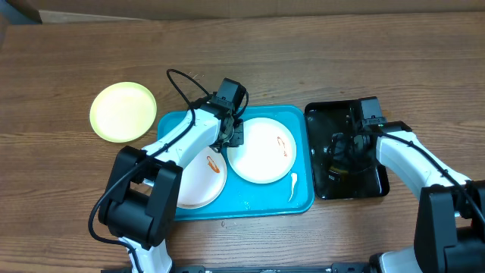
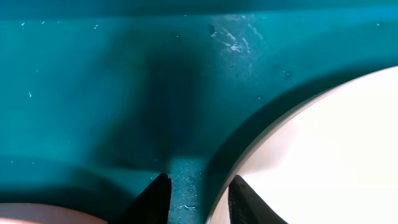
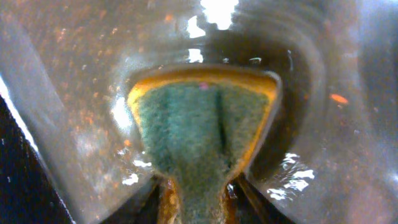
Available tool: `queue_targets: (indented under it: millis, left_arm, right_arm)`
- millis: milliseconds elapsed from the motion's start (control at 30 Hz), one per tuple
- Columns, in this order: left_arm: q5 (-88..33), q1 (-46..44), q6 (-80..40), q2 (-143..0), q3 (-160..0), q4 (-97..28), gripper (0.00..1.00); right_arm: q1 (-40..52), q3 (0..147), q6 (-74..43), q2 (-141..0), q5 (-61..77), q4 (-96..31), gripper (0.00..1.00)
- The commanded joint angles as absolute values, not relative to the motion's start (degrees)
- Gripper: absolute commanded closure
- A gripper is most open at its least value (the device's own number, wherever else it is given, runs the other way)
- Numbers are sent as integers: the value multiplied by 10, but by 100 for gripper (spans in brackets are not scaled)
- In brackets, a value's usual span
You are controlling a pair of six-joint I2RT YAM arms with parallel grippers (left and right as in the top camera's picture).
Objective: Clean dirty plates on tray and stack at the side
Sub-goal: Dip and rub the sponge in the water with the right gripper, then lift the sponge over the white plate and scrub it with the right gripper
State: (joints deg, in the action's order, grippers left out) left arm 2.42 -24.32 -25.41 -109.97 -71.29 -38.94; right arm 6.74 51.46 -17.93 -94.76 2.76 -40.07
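turquoise tray point(image 1: 265, 199) was noted at the middle of the wooden surface point(image 1: 76, 197), with two plates laid in it side by side. the right white plate point(image 1: 261, 155) and the left white plate point(image 1: 198, 182) were each seen to carry an orange smear, and the left one was partly hidden under the left arm. the yellow-green plate point(image 1: 123, 112) was recorded off the tray, on the bare surface near the tray's far left corner and apart from it. the left pincer point(image 1: 231, 135) was found low over the tray floor between the two white plates. in the left wrist view its fingers point(image 2: 155, 199) were seen partly apart, with bare tray floor between them and nothing clamped; one finger was placed just beside the rim of the right white plate. the black tray point(image 1: 326, 114) was noted just beside the turquoise tray's right edge. the right pincer point(image 3: 202, 196) was found down inside it, closed on a sponge point(image 3: 205, 124) with a green scouring face and yellow edge, pinched narrow between the fingers. the black tray's floor was seen wet and glistening, flecked with orange specks; whether the sponge touched it could not be judged.
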Motion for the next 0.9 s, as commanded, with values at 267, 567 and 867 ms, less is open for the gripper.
queue_targets:
  millis: [267, 567, 867]
  left_arm:
    - [18, -244, -260, -1104, -712, -386, 67]
    - [19, -244, -260, -1104, -710, -387, 65]
    - [19, -244, -259, -1104, -710, -387, 65]
  right_arm:
    - [68, 498, -179, -944, 21, -358, 51]
    - [68, 498, -178, -944, 27, -357, 96]
    - [68, 594, -174, -923, 27, -452, 96]
